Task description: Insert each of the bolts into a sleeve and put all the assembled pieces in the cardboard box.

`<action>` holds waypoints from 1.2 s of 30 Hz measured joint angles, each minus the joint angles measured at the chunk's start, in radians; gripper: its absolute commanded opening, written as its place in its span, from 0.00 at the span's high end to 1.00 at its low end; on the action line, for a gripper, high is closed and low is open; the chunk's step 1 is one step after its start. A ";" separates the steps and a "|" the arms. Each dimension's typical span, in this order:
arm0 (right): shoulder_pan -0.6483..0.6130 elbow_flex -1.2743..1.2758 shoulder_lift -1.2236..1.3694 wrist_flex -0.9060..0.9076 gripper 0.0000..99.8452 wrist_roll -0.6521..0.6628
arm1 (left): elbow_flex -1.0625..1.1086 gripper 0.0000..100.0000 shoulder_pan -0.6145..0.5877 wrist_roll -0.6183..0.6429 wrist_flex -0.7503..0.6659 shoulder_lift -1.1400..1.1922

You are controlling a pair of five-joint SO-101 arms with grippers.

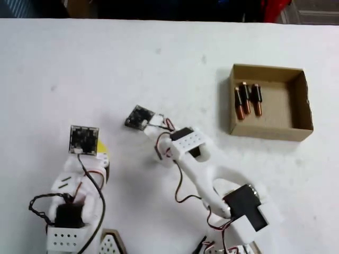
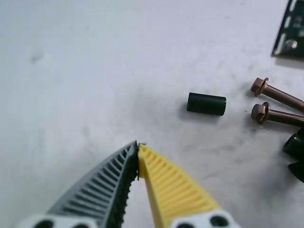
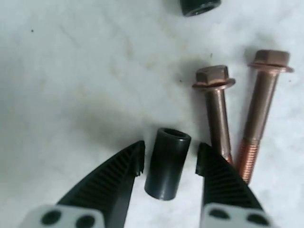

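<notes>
My right gripper (image 3: pixel 170 159) is open, its black fingers on either side of a black sleeve (image 3: pixel 167 164) that lies on the table with a small gap on each side. Two copper bolts (image 3: pixel 216 111) (image 3: pixel 260 109) lie just beside it, heads pointing away from the gripper. Another black sleeve (image 3: pixel 199 5) lies farther out. My left gripper (image 2: pixel 137 146) is shut, grey and yellow tips meeting above bare table. Beyond it lie a sleeve (image 2: pixel 206 103) and the two bolts (image 2: pixel 278 94) (image 2: pixel 279 117). The cardboard box (image 1: pixel 296 124) holds three assembled pieces (image 1: pixel 246 100).
The white table (image 1: pixel 106 63) stretches wide behind both arms. The left arm (image 1: pixel 74 185) sits at the front left and the right arm (image 1: pixel 201 169) at the front centre, its camera board (image 1: pixel 140 117) over the parts. The box stands to the right.
</notes>
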 measured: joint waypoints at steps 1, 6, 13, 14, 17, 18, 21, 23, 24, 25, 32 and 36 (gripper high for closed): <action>0.000 0.000 0.000 0.000 0.92 0.000 | 0.000 0.98 0.000 0.000 0.000 0.000; 0.011 0.000 0.003 0.000 0.96 0.000 | 0.000 0.98 0.000 0.000 0.000 0.000; 0.011 0.005 -0.014 0.017 0.98 0.000 | 0.000 0.98 0.000 0.000 0.000 0.000; 0.011 0.005 -0.028 0.029 0.98 0.000 | 0.000 0.98 0.000 0.000 0.000 0.000; 0.011 0.014 -0.089 0.087 0.98 0.002 | 0.000 0.98 0.000 0.000 0.000 0.000; 0.011 0.014 -0.117 0.118 0.98 0.002 | 0.000 0.98 0.000 0.000 0.000 0.000; 0.011 0.017 -0.216 0.178 0.98 0.002 | 0.000 0.98 0.000 0.000 0.000 0.000; 0.009 0.017 -0.290 0.219 0.98 0.002 | 0.000 0.98 0.000 0.000 0.000 0.000; 0.009 0.017 -0.330 0.242 0.98 0.002 | 0.000 0.98 0.000 0.000 0.000 0.000; 0.009 0.017 -0.370 0.265 0.98 0.002 | 0.000 0.98 0.000 0.000 0.000 0.000; 0.009 0.017 -0.677 0.434 0.98 0.002 | 0.000 0.98 0.000 0.000 0.000 0.000; 0.009 0.017 -0.864 0.531 0.98 0.002 | 0.000 0.98 0.000 0.000 0.000 0.000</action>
